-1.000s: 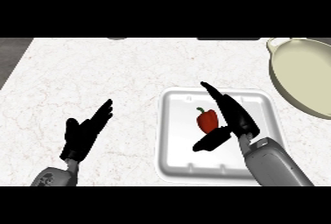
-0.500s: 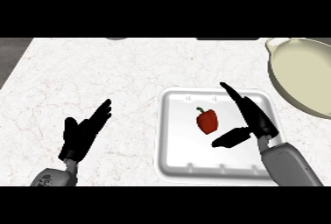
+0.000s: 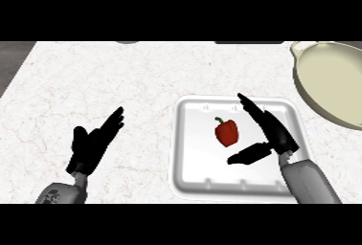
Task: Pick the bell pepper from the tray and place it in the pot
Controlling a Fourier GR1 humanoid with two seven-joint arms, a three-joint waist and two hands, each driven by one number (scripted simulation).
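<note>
The right robot hand is above the white tray, its grey forearm coming in from the lower right edge of the head view. Its fingers are straight and held together, slanting up and to the left over the right half of the tray. The thumb juts out sideways to the left, well spread from the fingers. This robot hand is released and grasps nothing.

The red bell pepper, with a short green stem at its top, lies on the tray floor near the middle. It sits in the open angle between the fingers at its right and the thumb just below it, apart from both as far as can be seen.

The left robot hand rests at the lower left over the bare desk, fingers straight and pointing up and to the right, also released, well apart from the tray.

The cream pot stands at the upper right, cut off by the view's edge, beyond the tray's far right corner.
</note>
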